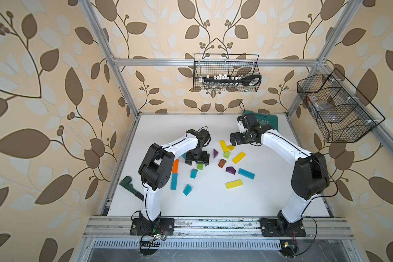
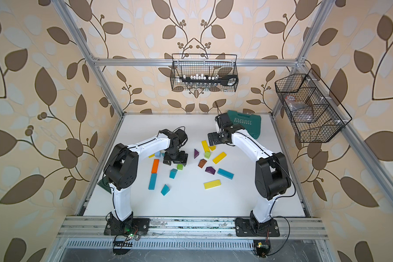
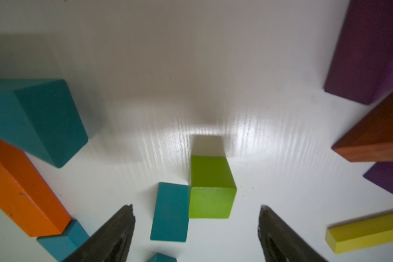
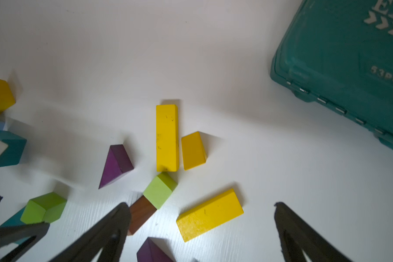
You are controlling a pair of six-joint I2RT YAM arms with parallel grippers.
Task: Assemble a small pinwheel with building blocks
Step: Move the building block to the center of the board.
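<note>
The place reads as a robotics lab test cell. A white tabletop (image 1: 213, 204) is enclosed by an aluminium profile frame (image 1: 157, 61) backed with leaf-patterned wallpaper (image 1: 43, 90). A left arm (image 1: 154, 172) and a right arm (image 1: 309, 179) are bolted to a metal rail (image 1: 213, 223). Wire baskets (image 1: 199, 68) are hung on the frame, and a bare circuit board (image 1: 160, 237) is left exposed.

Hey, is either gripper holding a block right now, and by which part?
Nothing is held. The left gripper and right gripper are both open and empty; the green cube lies untouched near the left one.
</note>
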